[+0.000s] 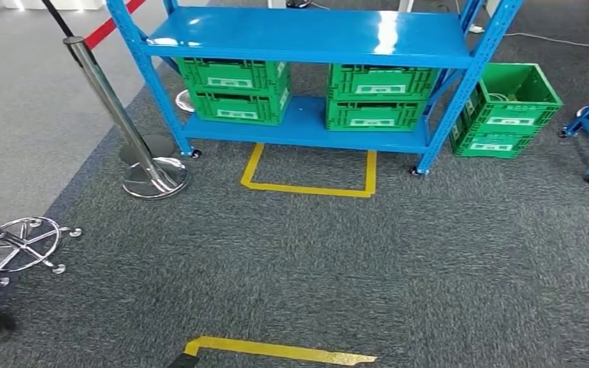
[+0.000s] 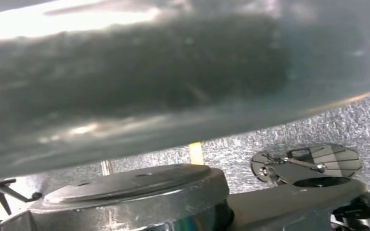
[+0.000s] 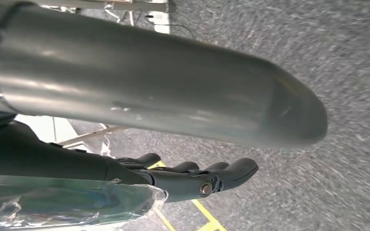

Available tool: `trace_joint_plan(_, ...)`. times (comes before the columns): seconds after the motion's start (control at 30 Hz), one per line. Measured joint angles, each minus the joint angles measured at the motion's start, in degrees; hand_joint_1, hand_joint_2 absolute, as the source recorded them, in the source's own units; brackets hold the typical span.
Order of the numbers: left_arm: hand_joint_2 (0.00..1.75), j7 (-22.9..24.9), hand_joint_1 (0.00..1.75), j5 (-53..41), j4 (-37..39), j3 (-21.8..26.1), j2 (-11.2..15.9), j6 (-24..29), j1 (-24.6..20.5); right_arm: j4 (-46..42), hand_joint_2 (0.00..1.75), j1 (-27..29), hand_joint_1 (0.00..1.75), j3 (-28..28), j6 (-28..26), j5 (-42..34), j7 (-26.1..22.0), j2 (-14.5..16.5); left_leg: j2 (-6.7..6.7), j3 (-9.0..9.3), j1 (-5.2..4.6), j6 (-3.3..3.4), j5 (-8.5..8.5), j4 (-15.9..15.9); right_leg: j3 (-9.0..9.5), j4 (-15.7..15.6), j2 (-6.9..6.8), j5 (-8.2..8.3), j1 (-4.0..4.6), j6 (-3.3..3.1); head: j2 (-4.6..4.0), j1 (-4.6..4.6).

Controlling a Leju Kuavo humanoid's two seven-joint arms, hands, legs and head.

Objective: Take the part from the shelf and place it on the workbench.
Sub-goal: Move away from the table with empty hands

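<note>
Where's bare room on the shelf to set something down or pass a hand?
Free: the whole top shelf, and the lower shelf's gap between the left crate stack and the right crate stack. Crowded: the lower shelf elsewhere; the crates reach close under the top shelf.

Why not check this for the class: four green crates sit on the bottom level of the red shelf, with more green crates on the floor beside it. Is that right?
Not quite. The shelf is blue, not red, as the head view shows. The rest holds: four green crates sit in two stacks on its bottom level, and more green crates stand on the floor beside it.
</note>
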Motion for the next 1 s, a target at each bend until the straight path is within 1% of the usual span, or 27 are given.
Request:
trace_joint_plan(0.03,0.00,0.0,0.00,0.0,0.0,0.0,0.0,0.0,0.0,0.0,0.00,0.1,0.00,0.0,0.0,0.0,0.0,0.0,0.02,-0.04,0.08,-0.26,-0.24,0.2,0.01,0.0,-0.01,-0.04,-0.01,-0.32,0.00,-0.06)
trace_joint_plan(0.07,0.00,0.1,0.00,0.0,0.0,0.0,0.0,0.0,0.0,0.0,0.00,0.1,0.00,-0.1,0.0,0.0,0.1,0.0,0.04,-0.40,0.16,-0.57,-0.87,1.1,0.11,-0.1,-0.03,-0.10,-0.06,-0.67,0.00,-0.18)
trace_joint_plan(0.1,0.00,0.1,0.00,0.0,0.0,0.0,0.1,0.0,0.0,0.0,0.00,0.1,0.00,-0.2,0.0,0.0,0.1,0.0,0.06,-1.35,0.25,-0.92,-1.98,3.0,0.24,-0.1,-0.08,-0.16,-0.13,-0.99,0.00,-0.27)
trace_joint_plan(0.13,0.00,0.1,0.00,0.0,0.0,0.0,0.1,0.1,0.0,0.0,0.00,0.0,0.00,-0.2,0.0,0.1,0.1,0.0,0.08,-2.98,0.36,-1.23,-3.49,6.2,0.34,-0.2,-0.14,-0.26,-0.13,-1.24,0.01,-0.39)
trace_joint_plan(0.17,0.00,0.1,0.00,0.0,0.0,0.0,0.1,0.1,0.0,0.0,0.00,0.0,0.00,-0.3,0.0,0.1,0.1,0.0,0.09,-5.22,0.44,-1.45,-5.11,10.2,0.42,-0.2,-0.18,-0.40,-0.09,-1.47,0.00,-0.50)
trace_joint_plan(0.2,0.00,0.1,0.00,0.1,0.0,0.0,0.1,0.1,0.0,0.0,0.00,0.0,0.00,-0.3,0.0,0.1,0.2,0.0,0.09,-7.51,0.51,-1.58,-6.27,14.1,0.52,-0.1,-0.22,-0.56,-0.04,-1.60,-0.01,-0.50)
trace_joint_plan(0.23,0.00,0.1,0.00,0.1,0.0,0.0,0.1,0.1,0.1,0.0,0.00,0.0,0.00,-0.4,0.0,0.1,0.2,0.0,0.09,-9.24,0.54,-1.59,-6.47,16.6,0.69,-0.1,-0.23,-0.72,0.02,-1.70,-0.01,-0.50)
trace_joint_plan(0.27,0.00,0.1,0.00,0.1,0.0,0.0,0.1,0.1,0.2,0.0,0.00,0.0,0.00,-0.4,0.0,0.1,0.2,0.0,0.09,-10.02,0.55,-1.47,-5.47,17.2,0.93,-0.1,-0.22,-0.92,0.09,-1.75,-0.01,-0.51)
trace_joint_plan(0.3,0.00,0.1,0.00,0.1,0.0,0.0,0.1,0.1,0.2,0.0,0.00,0.0,0.00,-0.4,0.0,0.1,0.2,0.0,0.09,-9.68,0.52,-1.22,-3.41,15.4,1.26,-0.1,-0.19,-1.13,0.18,-1.75,0.00,-0.51)
trace_joint_plan(0.33,0.00,0.1,0.00,0.1,0.0,0.0,0.1,0.1,0.2,0.0,0.00,0.0,0.00,-0.5,0.0,0.1,0.2,0.0,0.10,-8.41,0.44,-0.76,-0.75,11.9,1.65,-0.2,-0.17,-1.35,0.29,-1.73,0.00,-0.51)
trace_joint_plan(0.37,0.00,0.1,0.00,0.2,0.0,0.0,0.2,0.1,0.2,0.0,0.00,0.0,0.00,-0.5,0.0,0.1,0.2,0.0,0.13,-6.84,0.27,-0.17,1.40,8.2,1.86,-0.2,-0.17,-1.61,0.44,-1.64,0.00,-0.47)
trace_joint_plan(0.4,0.00,0.1,0.00,0.2,0.0,0.0,0.2,0.1,0.1,0.0,0.00,0.0,0.00,-0.5,0.0,0.1,0.2,0.1,0.19,-5.39,0.11,0.39,2.65,4.9,2.05,-0.2,-0.16,-1.88,0.58,-1.47,0.00,-0.47)
trace_joint_plan(0.43,0.00,0.1,0.00,0.2,0.0,0.0,0.3,0.1,0.0,0.0,0.00,-0.1,0.00,-0.5,0.0,0.1,0.2,0.1,0.25,-4.46,-0.04,0.79,3.04,2.7,2.12,-0.1,-0.21,-2.10,0.68,-1.24,-0.01,-0.47)
trace_joint_plan(0.47,0.00,0.1,0.00,0.3,0.0,0.0,0.3,0.1,0.0,0.0,0.00,-0.1,0.00,-0.6,0.0,0.1,0.2,0.1,0.29,-4.08,-0.15,1.00,2.72,1.9,2.10,-0.2,-0.29,-2.24,0.71,-0.95,0.00,-0.47)
trace_joint_plan(0.53,0.00,0.1,0.00,0.4,0.0,0.0,0.3,0.1,0.1,0.0,0.00,-0.2,0.00,-0.6,0.0,0.0,0.1,0.1,0.29,-3.80,-0.01,1.04,2.53,1.0,2.17,-0.2,-0.41,-2.45,0.69,-0.37,0.01,-0.55)
trace_joint_plan(0.57,0.00,0.1,0.00,0.4,0.0,0.0,0.3,0.1,0.2,0.0,0.00,-0.2,0.00,-0.6,0.0,-0.1,0.1,0.1,0.28,-3.54,0.14,1.11,2.61,0.6,1.91,0.3,-0.38,-2.85,0.68,-0.09,0.00,-0.53)
trace_joint_plan(0.6,0.00,0.1,0.00,0.5,0.0,0.0,0.3,0.1,0.2,0.0,0.00,-0.3,0.00,-0.7,0.0,-0.2,0.0,0.1,0.28,-3.26,0.31,1.22,2.67,0.2,1.09,2.0,-0.31,-3.78,0.66,0.18,0.00,-0.47)
trace_joint_plan(0.63,0.00,0.2,0.00,0.5,0.0,0.0,0.3,0.2,0.2,0.0,0.00,-0.3,0.00,-0.8,0.1,-0.3,-0.1,0.1,0.29,-3.00,0.44,1.34,2.67,-0.1,-0.44,4.9,-0.23,-5.19,0.59,0.42,0.00,-0.40)
trace_joint_plan(0.7,0.00,0.2,0.00,0.5,0.0,0.0,0.3,0.2,0.1,0.0,0.00,-0.3,0.00,-0.9,0.1,-0.5,-0.2,0.1,0.29,-2.81,0.37,1.61,2.37,-0.1,-4.78,12.6,-0.16,-8.25,0.44,0.87,-0.01,-0.31)
trace_joint_plan(0.73,0.00,0.3,0.00,0.5,0.0,0.0,0.3,0.2,0.1,0.0,0.00,-0.2,0.00,-0.9,0.2,-0.6,-0.2,0.1,0.28,-2.66,0.35,1.64,2.20,-0.1,-6.60,15.4,-0.16,-8.79,0.38,1.06,-0.01,-0.31)
trace_joint_plan(0.77,0.00,0.3,0.00,0.5,0.0,0.0,0.3,0.2,0.2,0.0,0.00,-0.1,0.00,-1.0,0.3,-0.7,-0.2,0.1,0.25,-2.43,0.34,1.61,1.98,-0.1,-7.52,16.2,-0.17,-8.16,0.34,1.21,-0.02,-0.30)
trace_joint_plan(0.8,0.00,0.3,0.00,0.5,0.0,0.0,0.3,0.2,0.2,0.0,0.00,-0.1,0.00,-1.1,0.3,-0.8,-0.2,0.1,0.20,-2.06,0.37,1.50,1.71,0.0,-7.25,14.7,-0.17,-6.36,0.29,1.30,-0.02,-0.28)
trace_joint_plan(0.83,0.00,0.3,0.00,0.5,0.0,0.0,0.3,0.2,0.3,0.0,0.00,-0.1,0.00,-1.3,0.3,-0.9,-0.2,0.1,0.15,-1.60,0.41,1.33,1.38,0.0,-5.95,11.3,-0.17,-3.82,0.21,1.35,-0.02,-0.28)
trace_joint_plan(0.87,0.00,0.3,0.00,0.5,0.0,0.0,0.3,0.2,0.3,0.0,0.00,-0.1,0.00,-1.5,0.4,-1.0,-0.2,0.1,0.10,-1.19,0.40,1.07,1.00,0.1,-4.21,7.4,-0.14,-1.64,0.15,1.36,-0.01,-0.27)
trace_joint_plan(0.9,0.00,0.3,0.00,0.5,0.0,0.0,0.3,0.2,0.2,0.0,0.00,-0.1,0.00,-1.6,0.4,-1.1,-0.2,0.1,0.06,-0.91,0.30,0.76,0.62,0.3,-2.49,3.9,-0.07,-0.28,0.11,1.20,-0.01,-0.23)
trace_joint_plan(0.93,0.00,0.3,0.00,0.5,0.0,0.0,0.3,0.2,0.2,0.0,0.00,-0.2,0.00,-1.8,0.5,-1.2,-0.2,0.1,0.05,-0.77,0.18,0.46,0.35,0.4,-1.36,1.7,0.01,0.28,0.09,0.93,0.00,-0.25)
trace_joint_plan(1.0,0.00,0.3,0.00,0.5,0.0,0.0,0.3,0.2,0.1,0.0,0.00,-0.2,0.00,-1.9,0.6,-1.3,-0.2,0.1,0.03,-0.77,0.00,0.02,0.08,0.6,-0.63,0.6,0.13,-0.12,0.22,0.16,0.01,-0.33)
